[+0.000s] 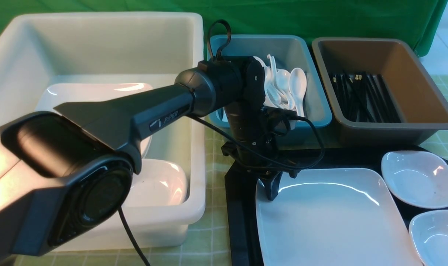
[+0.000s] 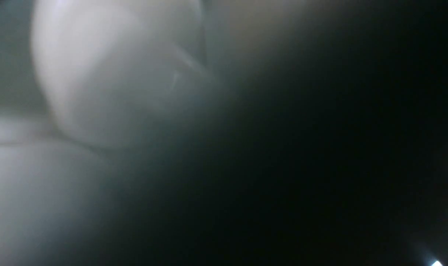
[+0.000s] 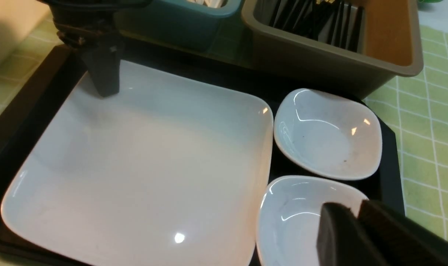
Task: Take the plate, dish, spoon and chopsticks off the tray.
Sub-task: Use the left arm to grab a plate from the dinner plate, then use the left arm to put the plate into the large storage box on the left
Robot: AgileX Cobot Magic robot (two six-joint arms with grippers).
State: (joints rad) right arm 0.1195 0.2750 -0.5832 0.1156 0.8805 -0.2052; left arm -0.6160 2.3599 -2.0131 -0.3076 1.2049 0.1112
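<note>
Plate [image 1: 331,221], large glossy white rectangle, on black plastic tray [image 1: 240,207]; left pincer [image 1: 279,184] at its far-left corner

Plate lies flat and fills the left and middle of tray. It has rounded corners and a shallow raised rim. Tray sits on table with green checked cloth [image 1: 209,236].

Left arm reaches in from near left, pincer pointing down. One dark finger [image 3: 103,74] stands on plate surface just inside the far-left corner, touching it. Other finger not clearly seen, so cannot tell if left pincer is clenched on the rim or released. Left wrist view is all blur, no help.

Right of plate, two small white squarish dishes sit on tray: far dish [image 1: 419,179] and near dish [image 1: 436,236]. Both are upright, just beside plate's right edge and close to each other. Right pincer [image 3: 355,207] hangs over near dish, fingers clenched almost together, gripping nothing.

Beyond tray, a blue-grey plastic tub [image 1: 316,96] holds white glossy soup spoons [image 1: 297,83] in a pile. To its right, a brown plastic tub [image 1: 423,74] holds thin black chopsticks [image 1: 364,98] lying along its floor. Far left, a big white plastic tub [image 1: 98,44] has white crockery [image 1: 161,184] inside, partly hidden by left arm.
</note>
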